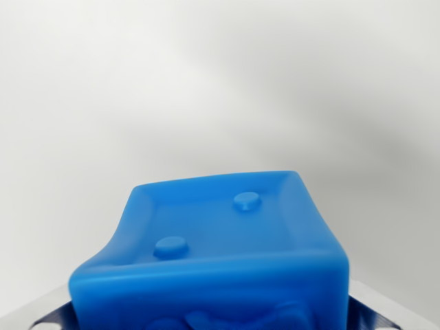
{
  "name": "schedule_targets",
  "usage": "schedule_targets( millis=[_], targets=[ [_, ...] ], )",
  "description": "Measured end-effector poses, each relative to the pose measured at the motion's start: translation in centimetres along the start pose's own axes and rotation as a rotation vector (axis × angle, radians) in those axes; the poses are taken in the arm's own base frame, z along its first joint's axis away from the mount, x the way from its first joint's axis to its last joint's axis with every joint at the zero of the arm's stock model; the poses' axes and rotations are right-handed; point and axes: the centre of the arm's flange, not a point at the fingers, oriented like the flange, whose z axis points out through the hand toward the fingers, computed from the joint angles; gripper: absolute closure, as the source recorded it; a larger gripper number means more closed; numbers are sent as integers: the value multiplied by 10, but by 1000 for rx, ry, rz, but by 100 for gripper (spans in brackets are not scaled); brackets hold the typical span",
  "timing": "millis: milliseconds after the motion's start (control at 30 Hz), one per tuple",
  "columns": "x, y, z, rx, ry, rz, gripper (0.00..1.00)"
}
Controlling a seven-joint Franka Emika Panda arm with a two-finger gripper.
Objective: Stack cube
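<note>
One blue cube (213,254) filled the lower middle of your wrist view, very close to the camera, its recessed face showing two raised studs. Silvery parts of the gripper (375,317) flanked it at the bottom corners and looked clamped on the cube. Behind it you had only a blurred pale backdrop.
</note>
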Motion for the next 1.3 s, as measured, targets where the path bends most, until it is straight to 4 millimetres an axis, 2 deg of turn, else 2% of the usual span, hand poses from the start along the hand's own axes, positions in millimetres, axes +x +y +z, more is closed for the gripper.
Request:
schedule_targets(
  millis=[1300],
  targets=[
    [40,64,-14,0,2,158,100]
  ],
)
